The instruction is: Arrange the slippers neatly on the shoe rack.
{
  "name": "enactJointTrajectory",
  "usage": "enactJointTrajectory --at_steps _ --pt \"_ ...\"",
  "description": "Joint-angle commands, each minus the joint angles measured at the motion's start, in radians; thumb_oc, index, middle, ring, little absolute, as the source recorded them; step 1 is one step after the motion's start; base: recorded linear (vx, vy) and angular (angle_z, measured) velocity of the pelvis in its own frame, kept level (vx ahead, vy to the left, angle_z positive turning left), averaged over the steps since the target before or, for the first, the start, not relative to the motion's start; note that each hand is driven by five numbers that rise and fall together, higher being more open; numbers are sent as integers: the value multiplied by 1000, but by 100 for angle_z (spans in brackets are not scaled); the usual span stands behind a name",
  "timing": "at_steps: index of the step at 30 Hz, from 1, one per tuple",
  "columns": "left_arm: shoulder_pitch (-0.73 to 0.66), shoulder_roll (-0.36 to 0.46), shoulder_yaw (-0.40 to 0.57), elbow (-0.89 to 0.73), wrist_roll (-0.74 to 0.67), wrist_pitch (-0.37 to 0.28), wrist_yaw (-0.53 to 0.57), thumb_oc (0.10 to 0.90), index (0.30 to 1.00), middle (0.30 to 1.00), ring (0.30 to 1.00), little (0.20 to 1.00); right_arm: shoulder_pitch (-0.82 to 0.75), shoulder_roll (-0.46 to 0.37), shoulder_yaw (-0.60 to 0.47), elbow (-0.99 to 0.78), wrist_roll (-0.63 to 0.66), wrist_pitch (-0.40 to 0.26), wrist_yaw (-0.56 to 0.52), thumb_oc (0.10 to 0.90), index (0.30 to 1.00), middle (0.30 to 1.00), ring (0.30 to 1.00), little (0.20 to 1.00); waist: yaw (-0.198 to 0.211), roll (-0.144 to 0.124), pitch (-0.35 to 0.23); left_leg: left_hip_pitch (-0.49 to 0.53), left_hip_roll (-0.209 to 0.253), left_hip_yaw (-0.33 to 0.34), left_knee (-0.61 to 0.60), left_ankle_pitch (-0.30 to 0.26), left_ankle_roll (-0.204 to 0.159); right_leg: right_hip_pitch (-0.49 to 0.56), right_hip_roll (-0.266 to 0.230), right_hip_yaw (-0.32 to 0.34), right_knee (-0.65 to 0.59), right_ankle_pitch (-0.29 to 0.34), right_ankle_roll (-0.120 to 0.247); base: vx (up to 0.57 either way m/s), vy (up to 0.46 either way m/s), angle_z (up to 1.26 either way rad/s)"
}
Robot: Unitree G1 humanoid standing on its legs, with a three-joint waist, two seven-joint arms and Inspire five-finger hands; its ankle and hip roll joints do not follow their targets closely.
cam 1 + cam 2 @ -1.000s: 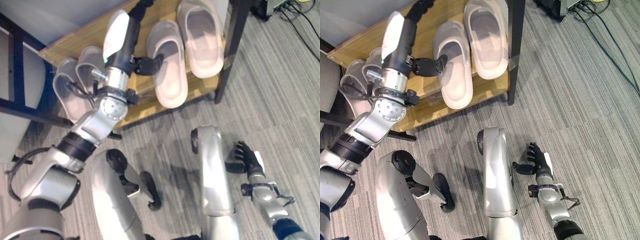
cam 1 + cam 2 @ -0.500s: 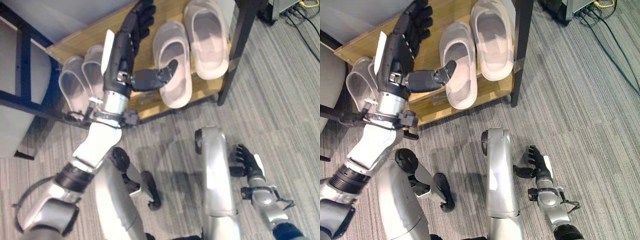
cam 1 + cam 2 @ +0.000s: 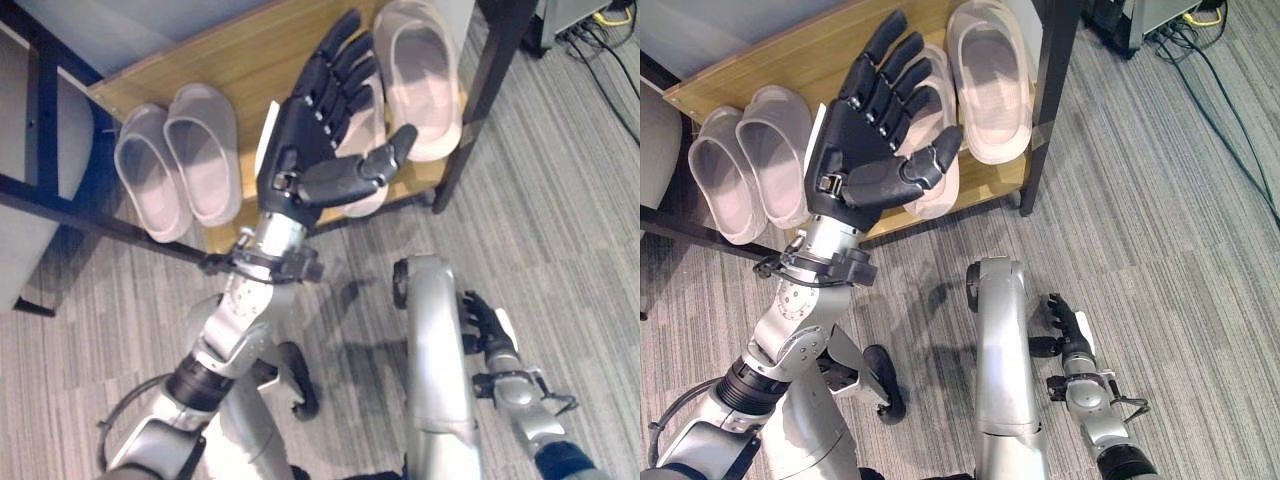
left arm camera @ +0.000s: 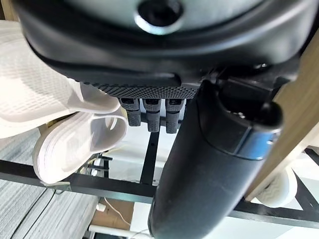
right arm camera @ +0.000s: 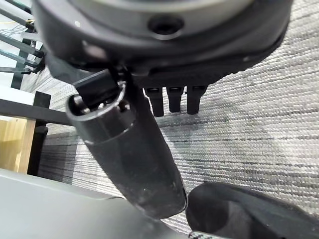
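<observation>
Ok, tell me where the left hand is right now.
In the eye views the left hand is raised with fingers spread, in front of the shoe rack, overlapping the inner slipper of the right-hand pair and holding nothing.

The shoe rack point(image 3: 760, 70) has a smooth wooden shelf with a light, faintly satin finish and matt black metal posts. The slippers point(image 3: 740, 160) look like soft, matt pale foam or rubber (which one cannot be told). The floor point(image 3: 1160, 200) is rough, ribbed grey carpet.
</observation>
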Motion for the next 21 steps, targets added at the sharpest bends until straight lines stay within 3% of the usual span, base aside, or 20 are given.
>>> enactJointTrajectory --at_steps 1,11,21 --pt "-159 -10 -41 -125 -26 -87 -67 800 900 900 900 900 -76 -10 -7 -60 -46 -33 18 800 900 900 900 900 28 -5 -37 42 18 -19 -68 -75 -5 61 -127 94 3 8 92 0 0 0" --pt "-203 15 -87 15 42 -47 -79 800 900 900 900 900 -61 -8 7 -41 -67 -35 34 800 900 900 900 900 26 -23 -37 42 15 0 -69 -80 -13 61 -127 115 -7 26 94 11 10 0" --pt "-358 -20 -118 250 130 -47 -15 800 900 900 900 900 -40 0 49 -8 -76 -42 45 800 900 900 900 900 5 -37 -37 42 17 -4 -56 -78 -20 61 -119 120 -9 35 93 6 7 -2"
